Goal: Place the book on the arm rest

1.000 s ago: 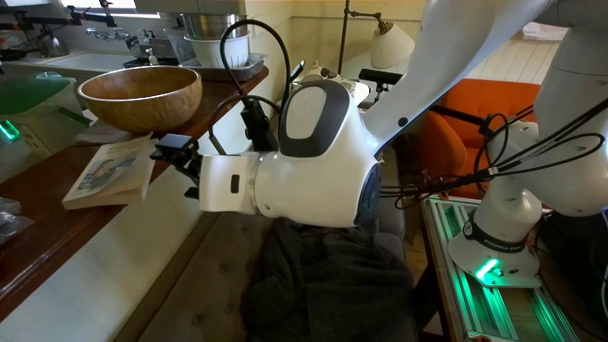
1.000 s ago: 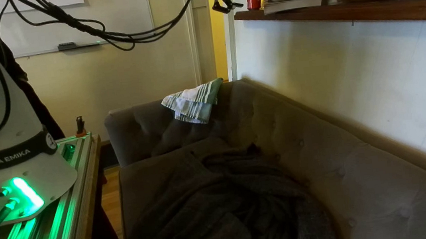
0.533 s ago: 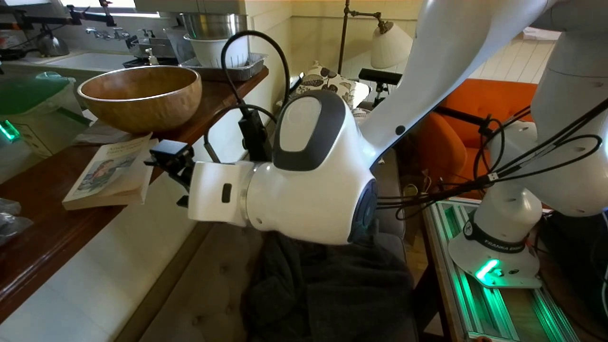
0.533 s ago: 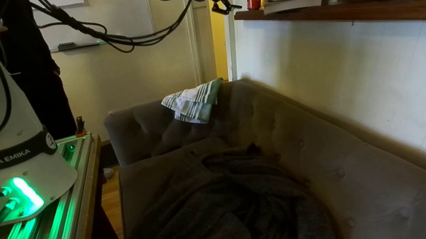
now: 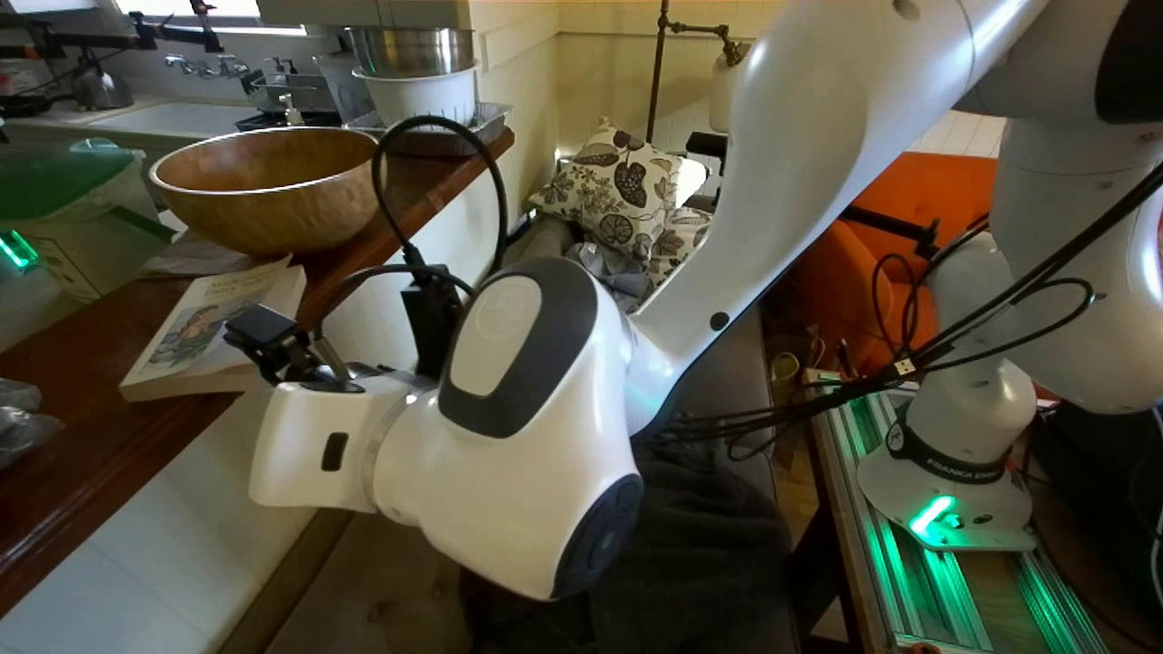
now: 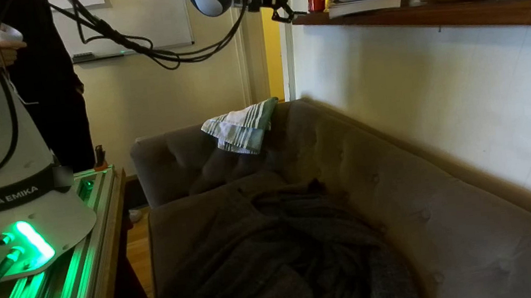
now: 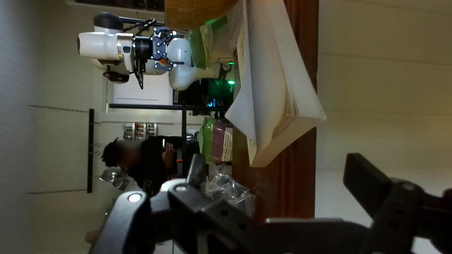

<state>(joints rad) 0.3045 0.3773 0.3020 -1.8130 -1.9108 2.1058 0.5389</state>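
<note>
I'm holding the gripper (image 7: 278,173) wide, pointing it at the shelf (image 5: 109,445), where, near the bowl (image 5: 273,211), the book (image 5: 195,334) is lying with one corner jutting past the edge.

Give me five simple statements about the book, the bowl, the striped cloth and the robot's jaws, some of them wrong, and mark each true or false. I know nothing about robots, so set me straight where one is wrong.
1. The book lies on the wooden ledge. True.
2. The jaws are clamped on the book. False: they stand open, and the book is not between them.
3. The bowl stands next to the book. True.
4. The bowl is turned upside down. False: its opening faces up.
5. The striped cloth hangs over the arm rest. True.
</note>
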